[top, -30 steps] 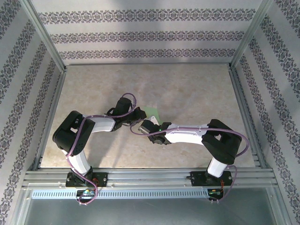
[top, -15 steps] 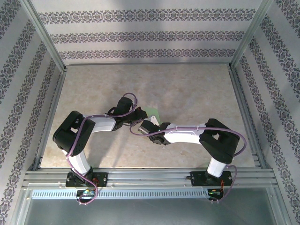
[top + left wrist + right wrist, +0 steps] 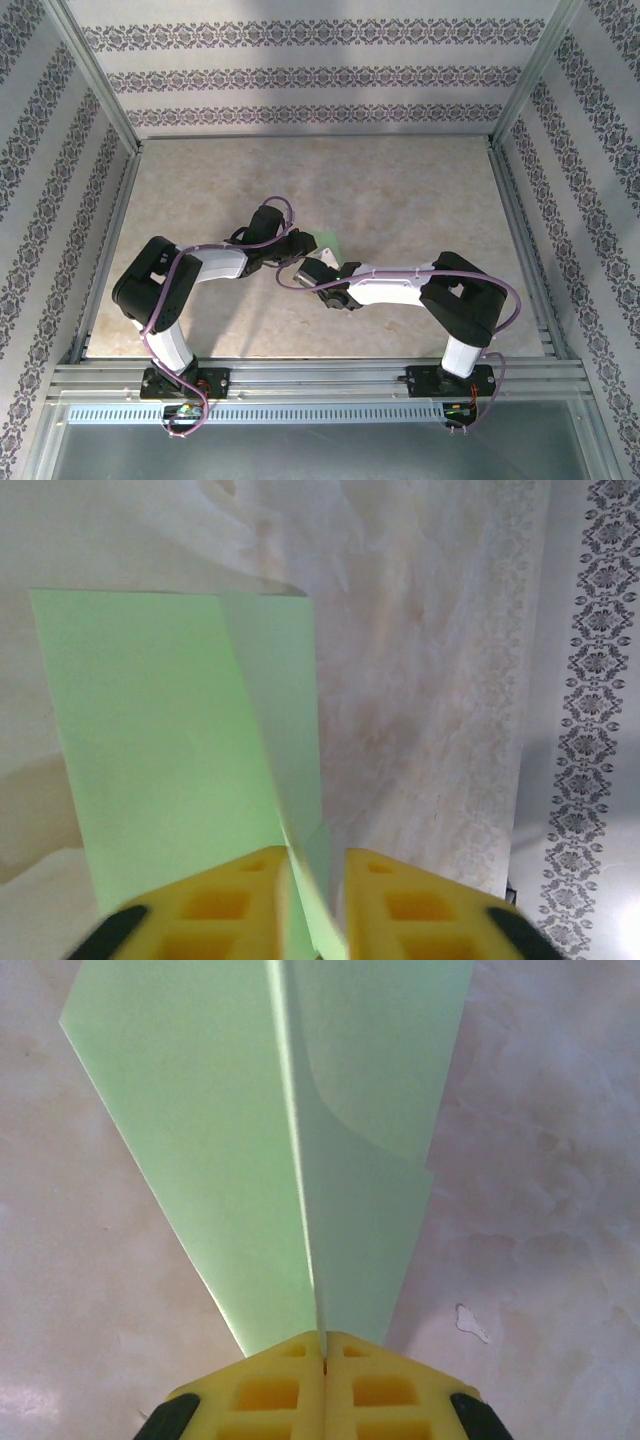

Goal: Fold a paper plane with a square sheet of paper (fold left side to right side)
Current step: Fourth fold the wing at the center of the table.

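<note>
Currently, left gripper point(image 3: 315, 868) is standing slightly parted, the raised crease of the green paper sheet point(image 3: 160, 740) running between its jaws. Sheet is sitting mid-table point(image 3: 420, 190), between both grippers. Right gripper point(image 3: 322, 1348) is clamping the crease, fully closed.

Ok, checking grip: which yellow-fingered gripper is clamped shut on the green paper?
The right gripper: shut tight on the creased pale green paper; the left gripper shows a gap.

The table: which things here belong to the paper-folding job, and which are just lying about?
Job: green paper, right gripper shut on its raised crease, left gripper open around it.
Lying about: small white fleck on the table.
</note>
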